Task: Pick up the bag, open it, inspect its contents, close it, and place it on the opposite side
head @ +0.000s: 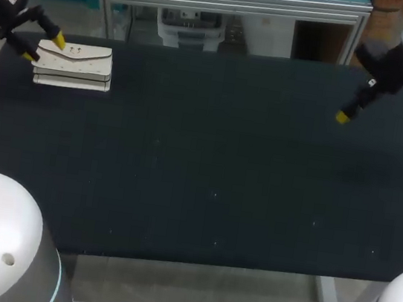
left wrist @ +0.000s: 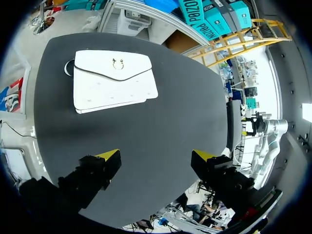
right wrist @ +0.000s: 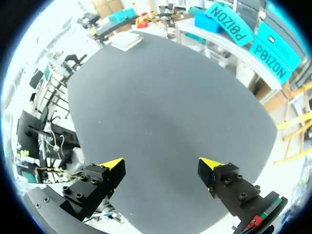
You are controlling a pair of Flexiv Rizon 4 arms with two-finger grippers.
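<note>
A white flap bag (head: pixel 74 65) with a small metal clasp lies flat and closed at the table's far left. My left gripper (head: pixel 43 48) hovers above the bag's left end, fingers open and holding nothing. Seen from the left wrist, the bag (left wrist: pixel 112 80) lies ahead of the open left gripper (left wrist: pixel 157 155), well apart from its yellow tips. My right gripper (head: pixel 343 117) hangs over the far right of the table, open and empty. From the right wrist, the bag (right wrist: pixel 126 40) is a small pale shape far ahead of the open right gripper (right wrist: pixel 162 165).
The black table top (head: pixel 214 168) has only the bag on it. Its front edge runs across the head view's lower part, its right edge lies near my right arm.
</note>
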